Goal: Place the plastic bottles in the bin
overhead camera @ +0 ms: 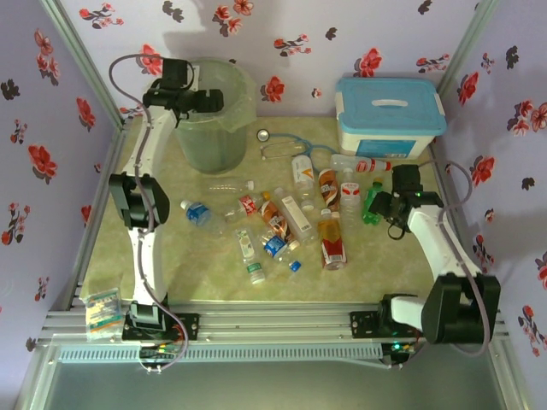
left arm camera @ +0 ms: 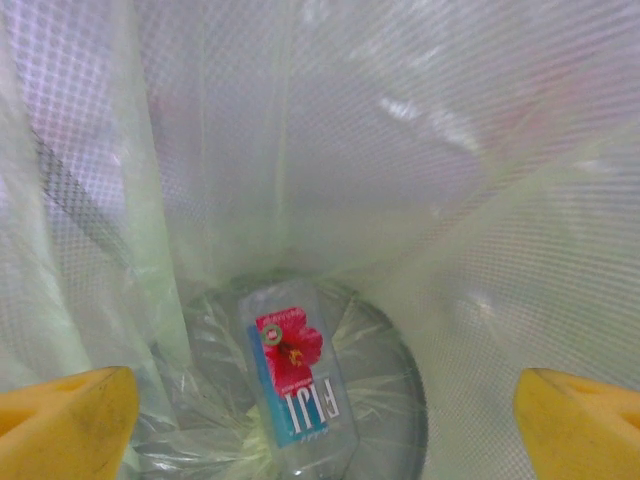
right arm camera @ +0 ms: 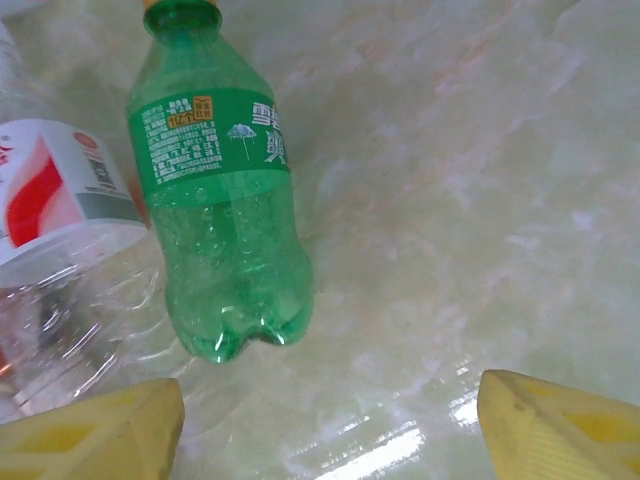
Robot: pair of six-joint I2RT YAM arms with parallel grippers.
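Nearest, the right gripper [right arm camera: 330, 425] is held open and empty, low over the table [right arm camera: 480, 200]; the green bottle [right arm camera: 225, 230] is seen just ahead, off-centre, base toward the claw, long axis running away from it. Farther off, the left gripper [left arm camera: 322, 420] is spread wide above the bin [overhead camera: 209, 141], one labelled bottle [left arm camera: 295, 390] lying at its bottom

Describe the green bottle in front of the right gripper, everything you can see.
The green bottle is translucent plastic with a green printed label. It lies on its side on the marbled table, base toward the right gripper, neck away, untouched by it. One flank seems to touch a clear red-and-white-labelled bottle.
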